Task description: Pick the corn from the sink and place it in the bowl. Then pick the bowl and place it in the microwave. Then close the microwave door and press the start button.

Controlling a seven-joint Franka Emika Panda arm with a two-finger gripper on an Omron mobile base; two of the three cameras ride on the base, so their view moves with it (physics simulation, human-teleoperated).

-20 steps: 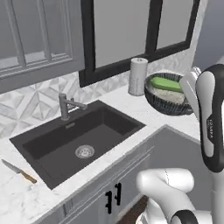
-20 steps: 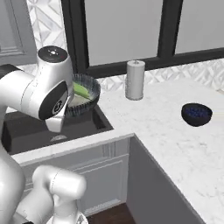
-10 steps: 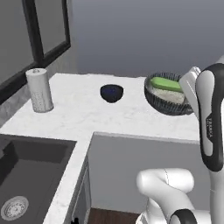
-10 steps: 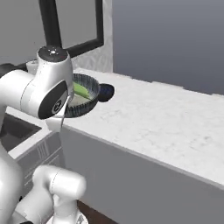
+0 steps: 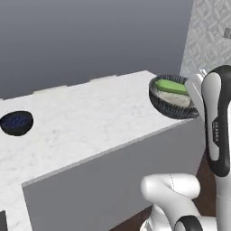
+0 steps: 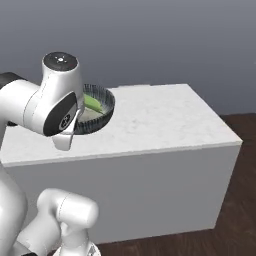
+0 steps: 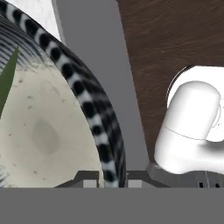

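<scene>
The two-finger claw (image 7: pixel 111 183) is pinched shut on the rim of the wide dark speckled bowl (image 5: pixel 173 98), holding it in the air over the edge of the white marble worktop (image 5: pixel 85 122). The small green-husked corn cob (image 5: pixel 170 85) lies inside on the bowl's pale interior. A small dark blue bowl (image 5: pixel 16 122) sits well apart on the worktop.

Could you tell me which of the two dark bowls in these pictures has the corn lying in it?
The larger streaked bowl, held up by the pincer at its rim near the counter's edge, carries the green corn. The small dark blue bowl sits on the counter farther off, without corn.
</scene>
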